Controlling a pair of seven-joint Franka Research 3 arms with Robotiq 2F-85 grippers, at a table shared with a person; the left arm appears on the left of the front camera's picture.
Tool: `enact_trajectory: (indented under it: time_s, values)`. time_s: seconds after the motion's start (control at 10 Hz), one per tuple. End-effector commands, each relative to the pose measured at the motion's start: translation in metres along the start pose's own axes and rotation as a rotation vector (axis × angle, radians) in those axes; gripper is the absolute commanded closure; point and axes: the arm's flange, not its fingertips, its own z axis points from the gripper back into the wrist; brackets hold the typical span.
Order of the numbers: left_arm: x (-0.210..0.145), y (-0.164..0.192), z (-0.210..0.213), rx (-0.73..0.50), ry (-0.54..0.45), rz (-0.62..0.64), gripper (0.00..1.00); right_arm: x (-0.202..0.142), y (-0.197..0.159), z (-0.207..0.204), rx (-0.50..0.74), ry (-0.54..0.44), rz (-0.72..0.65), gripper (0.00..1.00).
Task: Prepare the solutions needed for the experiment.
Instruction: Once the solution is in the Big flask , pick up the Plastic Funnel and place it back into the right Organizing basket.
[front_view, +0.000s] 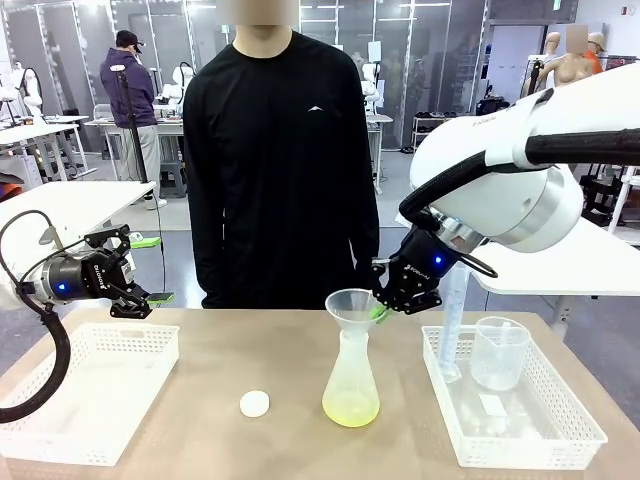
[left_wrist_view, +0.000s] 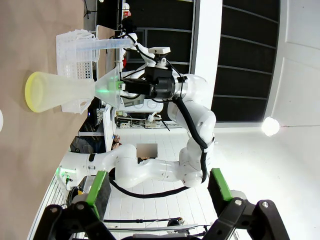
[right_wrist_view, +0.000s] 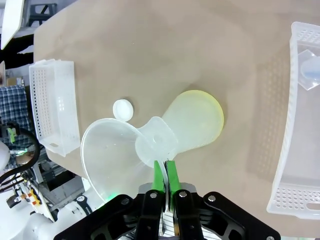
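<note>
Right end effector (right_wrist_view: 164, 167) is clamped on the thin rim of the funnel (right_wrist_view: 107, 150), plain in its wrist view; the left end effector (front_view: 152, 269) hangs wide apart. From the front I see the solutions (front_view: 350, 408) as a shallow layer in the flask (front_view: 350, 370) on the counter (front_view: 290, 360): light, slick, bottom-heavy I judge, best gripped at the neck.

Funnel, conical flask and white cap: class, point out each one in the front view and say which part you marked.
funnel (front_view: 350, 308), front view, on its cone wall.
conical flask (front_view: 350, 380), front view, on its wide lower body.
white cap (front_view: 255, 403), front view, on its top face.
</note>
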Motion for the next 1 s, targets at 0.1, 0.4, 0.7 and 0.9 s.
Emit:
enact_trajectory:
  time_s: [0.1,0.4,0.7,0.9]
  values:
    - [-0.001,-0.002,0.0,-0.001,0.0,-0.009,0.0,-0.01,0.014,0.028,-0.014,-0.027,0.005,1.0]
    - [-0.001,-0.002,0.0,-0.001,0.0,-0.009,0.0,-0.014,0.021,0.054,-0.01,-0.096,0.036,1.0]
    - [-0.001,-0.002,0.0,-0.001,0.0,-0.009,0.0,-0.021,0.029,0.078,0.03,-0.151,0.087,1.0]
    - [-0.001,-0.002,0.0,-0.001,0.0,-0.009,0.0,-0.023,0.033,0.094,0.058,-0.176,0.121,1.0]
